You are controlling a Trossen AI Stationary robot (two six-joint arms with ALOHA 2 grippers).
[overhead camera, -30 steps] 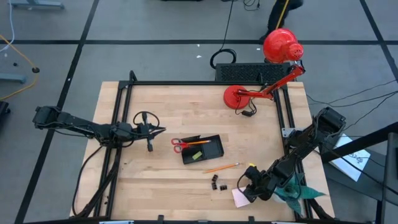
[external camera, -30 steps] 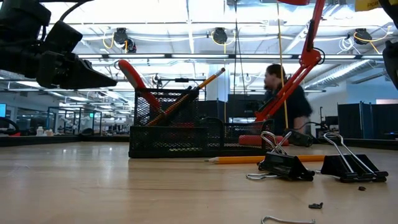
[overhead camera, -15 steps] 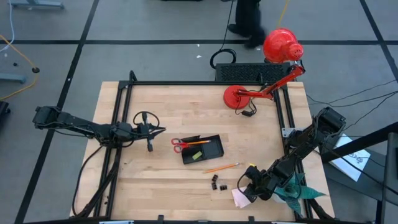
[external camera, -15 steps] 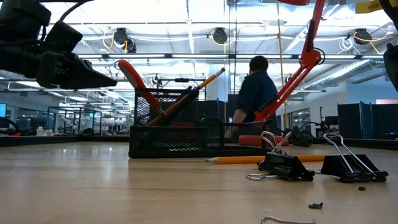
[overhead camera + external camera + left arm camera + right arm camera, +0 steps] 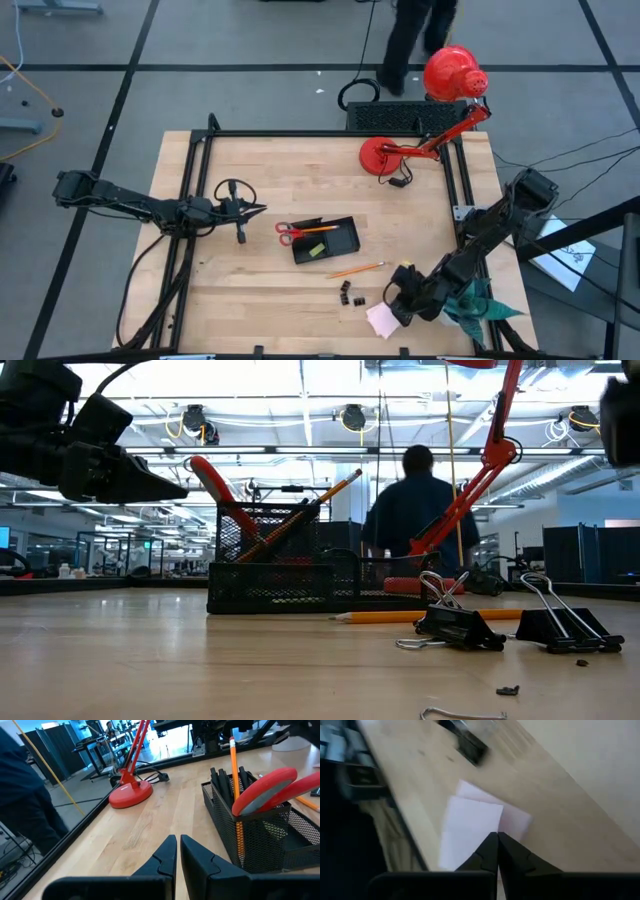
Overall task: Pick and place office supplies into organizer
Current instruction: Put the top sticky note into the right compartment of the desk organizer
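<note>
My right tool sits low at the near right of the wooden table, fingers pinched together on the top sheet of the pink sticky-note pad. My left tool hangs closed and empty, left of the black mesh organizer, which holds red-handled scissors.

The table is light brown wood with a black frame. The organizer is black mesh. The scissors have red handles. The pencil is orange. The sticky-note pad is pink. The clips are black. The lamp is bright red.
</note>
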